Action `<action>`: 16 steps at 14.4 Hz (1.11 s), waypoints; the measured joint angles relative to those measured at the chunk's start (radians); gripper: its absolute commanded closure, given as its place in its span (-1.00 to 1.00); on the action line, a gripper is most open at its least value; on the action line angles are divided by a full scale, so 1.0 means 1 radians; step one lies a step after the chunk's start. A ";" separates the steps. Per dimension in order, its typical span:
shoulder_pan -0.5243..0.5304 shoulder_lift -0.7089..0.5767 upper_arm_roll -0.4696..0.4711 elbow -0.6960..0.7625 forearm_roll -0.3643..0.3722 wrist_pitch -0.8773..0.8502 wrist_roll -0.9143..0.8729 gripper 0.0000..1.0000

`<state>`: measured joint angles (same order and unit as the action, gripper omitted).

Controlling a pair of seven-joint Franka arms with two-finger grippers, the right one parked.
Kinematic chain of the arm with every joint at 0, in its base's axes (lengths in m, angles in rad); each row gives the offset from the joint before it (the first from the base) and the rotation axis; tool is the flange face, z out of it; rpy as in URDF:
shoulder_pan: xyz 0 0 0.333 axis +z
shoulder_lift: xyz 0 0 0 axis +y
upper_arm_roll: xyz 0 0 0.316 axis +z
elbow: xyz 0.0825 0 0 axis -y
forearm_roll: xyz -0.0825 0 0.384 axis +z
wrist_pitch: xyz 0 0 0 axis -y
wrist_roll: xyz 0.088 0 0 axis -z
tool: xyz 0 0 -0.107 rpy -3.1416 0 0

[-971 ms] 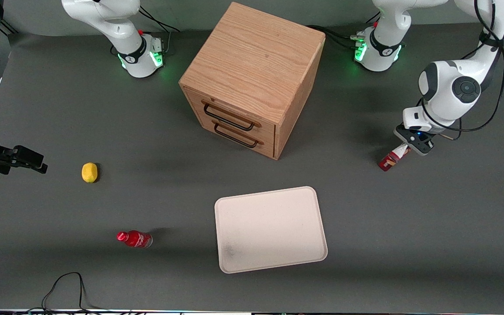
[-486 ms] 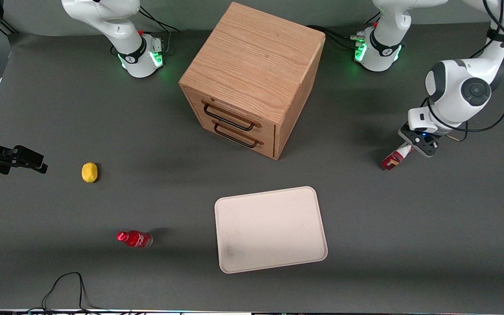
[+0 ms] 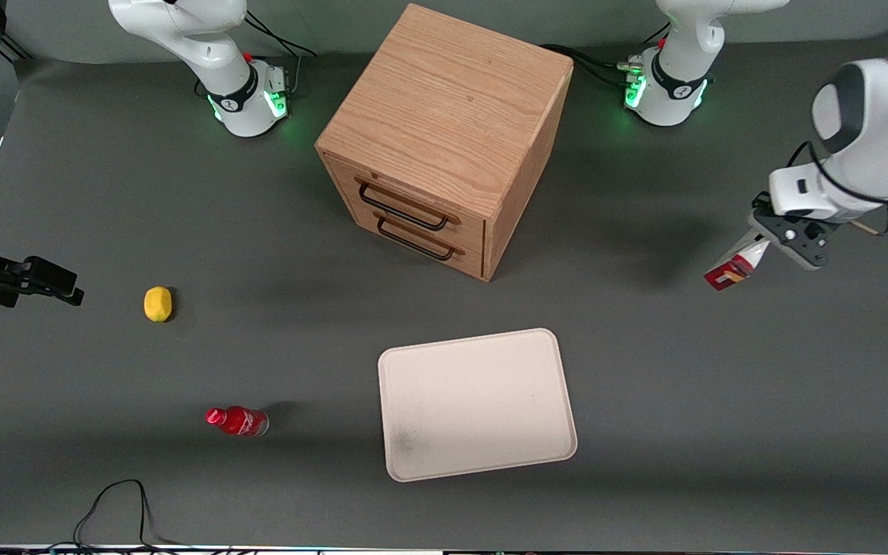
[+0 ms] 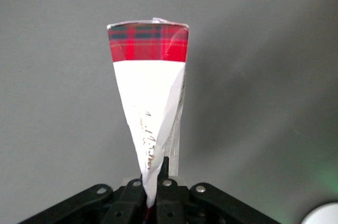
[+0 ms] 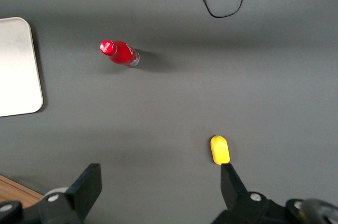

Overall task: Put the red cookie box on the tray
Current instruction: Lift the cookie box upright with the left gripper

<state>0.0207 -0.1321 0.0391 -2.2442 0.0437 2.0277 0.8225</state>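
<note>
The red cookie box (image 3: 735,266) hangs in the air toward the working arm's end of the table, held at one end by my left gripper (image 3: 769,239). In the left wrist view the red cookie box (image 4: 150,102) shows its white wedge mark and a red plaid end, and the gripper (image 4: 153,192) is shut on its narrow end. The cream tray (image 3: 476,403) lies flat on the table, nearer to the front camera than the box and well apart from it. A corner of the tray (image 5: 18,65) also shows in the right wrist view.
A wooden drawer cabinet (image 3: 444,139) stands mid-table, farther from the front camera than the tray. A small red bottle (image 3: 237,421) and a yellow lemon (image 3: 157,303) lie toward the parked arm's end. A black cable (image 3: 116,509) loops near the table's front edge.
My left gripper has risen with the red cookie box, lifting it off the table and carrying it toward the working arm's end. Nothing else has moved.
</note>
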 measured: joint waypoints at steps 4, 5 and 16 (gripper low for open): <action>0.000 -0.012 -0.001 0.173 0.000 -0.178 -0.086 1.00; 0.000 -0.012 -0.002 0.205 0.000 -0.208 -0.113 1.00; -0.030 -0.009 -0.011 0.398 -0.024 -0.293 -0.754 1.00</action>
<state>-0.0097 -0.1414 0.0286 -1.8459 0.0200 1.7352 0.0689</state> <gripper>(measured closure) 0.960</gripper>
